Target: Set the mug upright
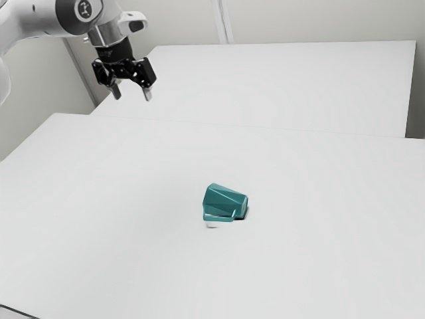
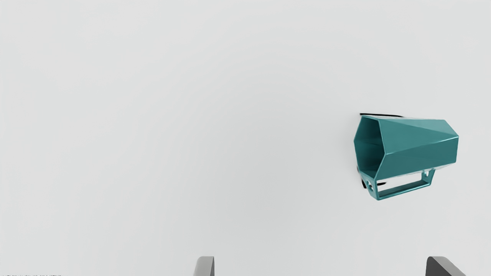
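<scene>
**Toppled mug, and an open gripper well apart from it**

The teal mug point(image 1: 225, 201) lies on its side on the white table point(image 1: 119, 232), so the upright pose that the task names is not met. Its mouth faces the exterior view's left, the side from which the arm enters; its narrower base point(image 2: 457, 149) points away. The handle point(image 2: 404, 189) juts from the flank nearest the exterior camera. The gripper point(image 1: 132, 97) is raised well apart from the mug, its two fingers spread and holding nothing.

Handling (inferred): the crisp facets and thin rim suggest a stiff, hollow body that should not yield under the pads. It is probably light to moderate in weight; whether it is ceramic, and hence liable to chip, cannot be told. The smooth, faintly glossy walls may prove slippery, and because they narrow toward the base, a squeeze near that end could slide off.

Point of hold (inferred): a pair of opposed facets around mid-body, or slightly toward the mouth, offers the firmest purchase, provided the handle is kept out from under the pads. The slender handle bar is an alternative, though the body might swing about it. Righting calls for the mouth end to rise and the base to turn downward, with a gentle release once the base sits flat.
</scene>
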Controlling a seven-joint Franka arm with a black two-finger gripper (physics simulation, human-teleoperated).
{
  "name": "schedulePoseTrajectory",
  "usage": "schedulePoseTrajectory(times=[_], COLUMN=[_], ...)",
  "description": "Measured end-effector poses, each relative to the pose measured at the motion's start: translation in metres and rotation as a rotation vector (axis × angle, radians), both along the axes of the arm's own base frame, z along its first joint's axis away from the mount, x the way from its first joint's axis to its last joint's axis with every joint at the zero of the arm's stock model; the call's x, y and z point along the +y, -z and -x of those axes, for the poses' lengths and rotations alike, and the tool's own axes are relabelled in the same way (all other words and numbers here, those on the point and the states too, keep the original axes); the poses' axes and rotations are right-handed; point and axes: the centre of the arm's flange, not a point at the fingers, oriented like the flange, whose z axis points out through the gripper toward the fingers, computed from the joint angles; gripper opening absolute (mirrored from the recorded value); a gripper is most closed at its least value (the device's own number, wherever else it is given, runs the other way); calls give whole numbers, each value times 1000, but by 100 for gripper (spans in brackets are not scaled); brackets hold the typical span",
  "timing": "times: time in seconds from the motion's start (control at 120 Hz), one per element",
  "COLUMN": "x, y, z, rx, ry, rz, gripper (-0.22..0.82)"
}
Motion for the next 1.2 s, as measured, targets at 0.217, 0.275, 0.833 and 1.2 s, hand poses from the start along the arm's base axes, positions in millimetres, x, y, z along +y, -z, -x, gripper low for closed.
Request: schedulePoseTrajectory(times=[0.217, 0.275, 0.833, 1.2], x=[2, 3, 16, -1], y=[-3, 1, 163, 254], z=[2, 2, 26, 17], rx=[-5, 4, 181, 106], ry=[-6, -10, -225, -107], rz=[-3, 5, 469, 706], gripper=[60, 60, 60, 60])
